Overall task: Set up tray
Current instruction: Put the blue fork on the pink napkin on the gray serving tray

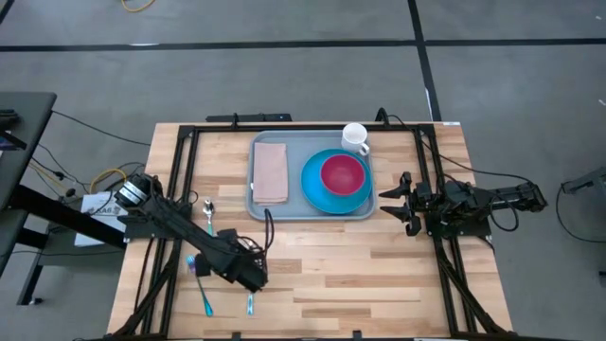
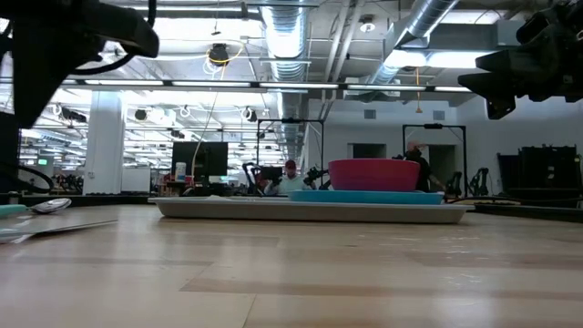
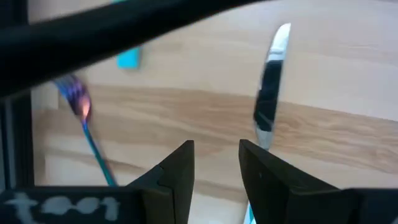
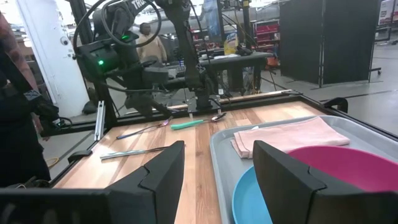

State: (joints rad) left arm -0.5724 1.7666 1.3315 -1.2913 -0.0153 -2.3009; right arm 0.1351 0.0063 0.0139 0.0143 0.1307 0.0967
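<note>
The grey-blue tray (image 1: 311,210) lies at the table's far middle. On it are a folded pink napkin (image 1: 271,170), a blue plate (image 1: 317,189) with a pink bowl (image 1: 343,173), and a white mug (image 1: 356,138) at its far right corner. My left gripper (image 3: 216,146) hangs open, pointing down, above the near left of the table (image 1: 254,279). Just beside one fingertip lies a teal-handled knife (image 3: 270,93), with a teal-handled fork (image 3: 87,130) to the other side. My right gripper (image 1: 398,201) waits open right of the tray.
A spoon (image 1: 208,210) lies left of the tray, next to my left arm. Black rails (image 1: 185,170) run along the table's left and right sides. Bare wood (image 1: 360,275) stretches between the tray and the near edge.
</note>
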